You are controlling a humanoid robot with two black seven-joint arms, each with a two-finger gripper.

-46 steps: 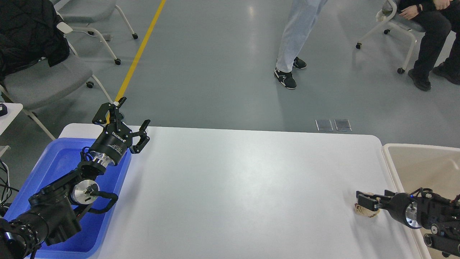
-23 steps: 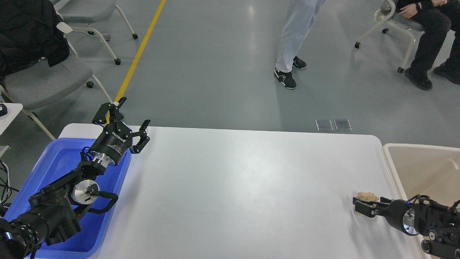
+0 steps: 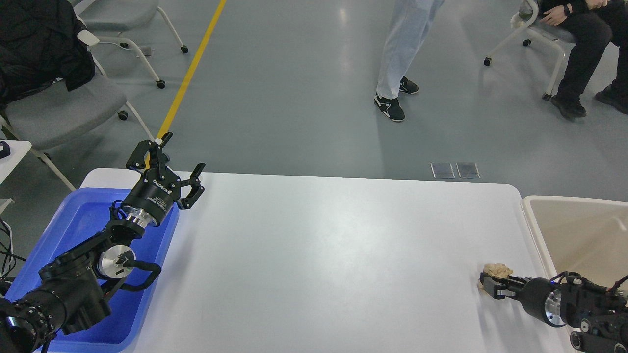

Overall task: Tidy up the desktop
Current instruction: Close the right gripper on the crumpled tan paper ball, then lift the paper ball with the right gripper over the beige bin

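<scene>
Head view. Wide, glossy white surface with rounded corners filling the lower middle of the frame, mostly bare. Blue tray sitting at the surface's left edge; beige bin just beside its right edge.

Left arm reaching in from the lower left, over the blue tray. Left gripper raised above the far left corner of the surface, fingers spread wide apart, nothing between them.

Right arm entering low from the lower right corner, lying nearly flat over the surface near the right edge. Right gripper seen dark and almost end-on, pointing left; cannot tell whether the fingers are apart or together. Small crumpled beige wad resting on the surface right at the gripper's tip, close to the right edge and near the beige bin; cannot tell whether touching the fingers or just beside them.

Beyond the far edge: grey floor with a yellow line, grey wheeled chairs at upper left with a black coat draped over one, a standing person's legs in light trousers, a seated person in black at upper right.
</scene>
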